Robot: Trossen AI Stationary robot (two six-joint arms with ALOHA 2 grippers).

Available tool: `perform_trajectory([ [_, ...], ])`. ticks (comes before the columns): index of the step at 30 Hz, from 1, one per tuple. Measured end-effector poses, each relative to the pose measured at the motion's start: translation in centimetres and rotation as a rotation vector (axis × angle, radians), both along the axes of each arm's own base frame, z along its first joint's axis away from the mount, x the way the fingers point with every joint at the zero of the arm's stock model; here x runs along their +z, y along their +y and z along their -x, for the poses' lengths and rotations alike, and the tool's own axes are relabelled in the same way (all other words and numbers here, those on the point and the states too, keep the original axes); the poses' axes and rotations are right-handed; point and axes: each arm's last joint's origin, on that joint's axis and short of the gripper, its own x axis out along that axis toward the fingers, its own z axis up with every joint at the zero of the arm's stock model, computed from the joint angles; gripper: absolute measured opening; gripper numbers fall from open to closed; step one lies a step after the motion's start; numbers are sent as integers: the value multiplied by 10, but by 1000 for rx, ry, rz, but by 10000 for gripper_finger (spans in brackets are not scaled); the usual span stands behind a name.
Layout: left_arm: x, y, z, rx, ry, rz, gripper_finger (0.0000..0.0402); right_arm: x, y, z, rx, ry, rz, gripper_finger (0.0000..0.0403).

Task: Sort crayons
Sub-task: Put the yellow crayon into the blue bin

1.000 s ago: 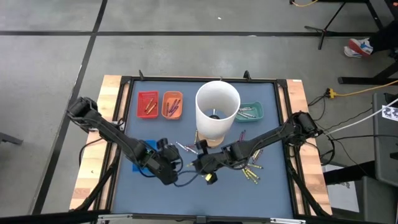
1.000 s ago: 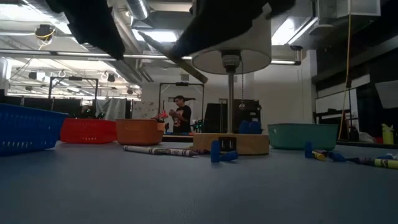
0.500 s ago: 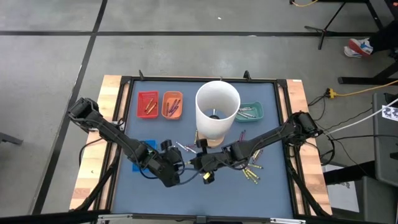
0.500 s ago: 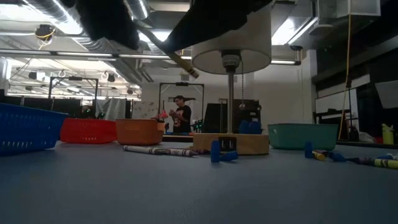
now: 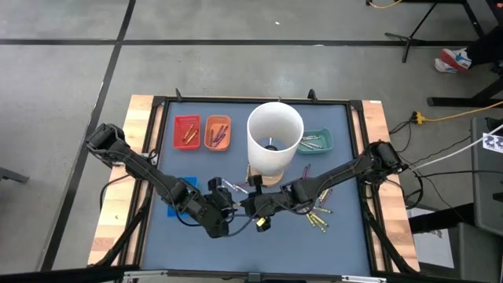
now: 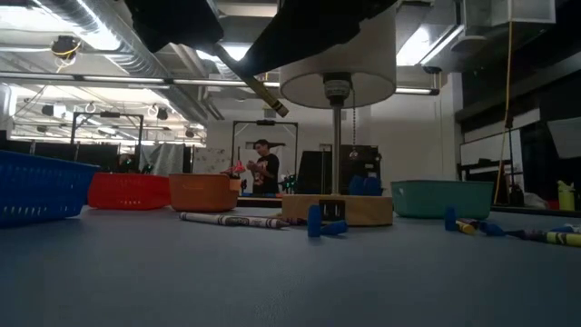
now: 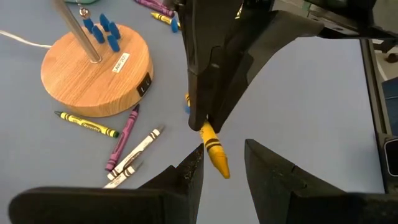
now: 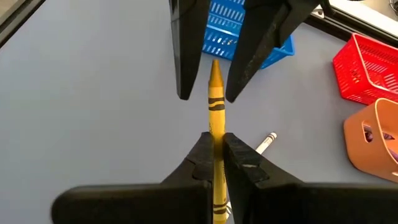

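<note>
A yellow crayon (image 8: 215, 102) is up in the air over the blue mat, with my right gripper (image 8: 214, 142) shut on it. My left gripper (image 7: 221, 177) faces it, open. Its two fingers stand on either side of the crayon's free pointed end (image 7: 217, 158), with a gap showing on each side. In the high view both grippers meet near the mat's middle (image 5: 240, 206). More crayons lie loose on the mat (image 5: 318, 216), and several lie beside the wooden base (image 7: 127, 140). My right gripper pinches the yellow crayon about its middle (image 8: 216, 134) between its two fingers. The crayon lies across the fingers and sticks out on both sides of them. It is lifted clear of the mat and slants downward (image 6: 263, 95).
A tall white cylinder (image 5: 274, 139) on a round wooden base (image 7: 96, 68) stands just beyond the grippers. Red (image 5: 186, 131), orange (image 5: 218, 132) and teal (image 5: 317, 141) trays line the far side. A blue tray (image 8: 231, 31) sits by the left arm.
My left gripper has turned at the wrist and swung a little toward the right gripper, so its open fingers now flank the crayon's free end. My right gripper has kept the crayon in place.
</note>
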Motion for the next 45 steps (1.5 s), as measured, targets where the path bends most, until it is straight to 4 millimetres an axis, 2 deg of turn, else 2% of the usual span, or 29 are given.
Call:
perform_trajectory([
  [25, -1, 2, 1, 16, 12, -28, 100, 4, 1, -2, 1, -42, -18, 17],
  [45, -1, 2, 1, 17, 12, -29, 25, 4, 1, -2, 1, -40, -18, 17],
])
